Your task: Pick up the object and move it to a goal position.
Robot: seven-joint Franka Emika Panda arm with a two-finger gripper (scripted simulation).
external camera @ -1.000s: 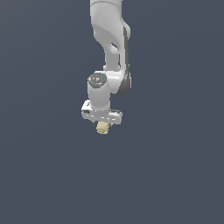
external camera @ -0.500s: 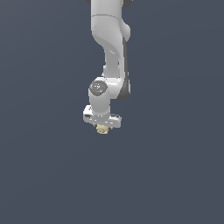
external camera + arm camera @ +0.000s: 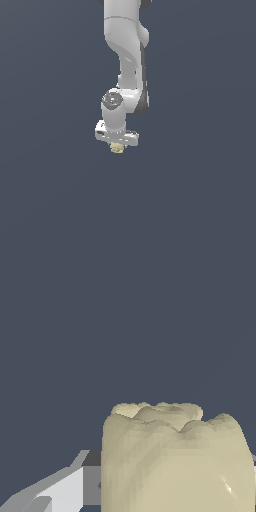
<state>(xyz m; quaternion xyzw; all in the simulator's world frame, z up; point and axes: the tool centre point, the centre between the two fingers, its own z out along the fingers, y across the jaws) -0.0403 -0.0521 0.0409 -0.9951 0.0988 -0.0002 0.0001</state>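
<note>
One white arm (image 3: 125,45) hangs down from the top of the exterior view against a plain dark grey-blue backdrop. At its lower end sits the claw (image 3: 117,147), pointing downward. A small pale yellow-beige blob (image 3: 117,148) pokes out just beneath the claw's body, touching it and far smaller than it. The claw is clamped on this blob, which still rests on the plain grey-blue ground. In the wrist view the blob (image 3: 175,461) looms large and close, showing a lumpy, ridged top and roughly straight sides. One grey-and-white finger (image 3: 70,483) lies against the blob's side. The other finger is almost wholly hidden behind the blob. No bench or floor edge can be made out in either view.
</note>
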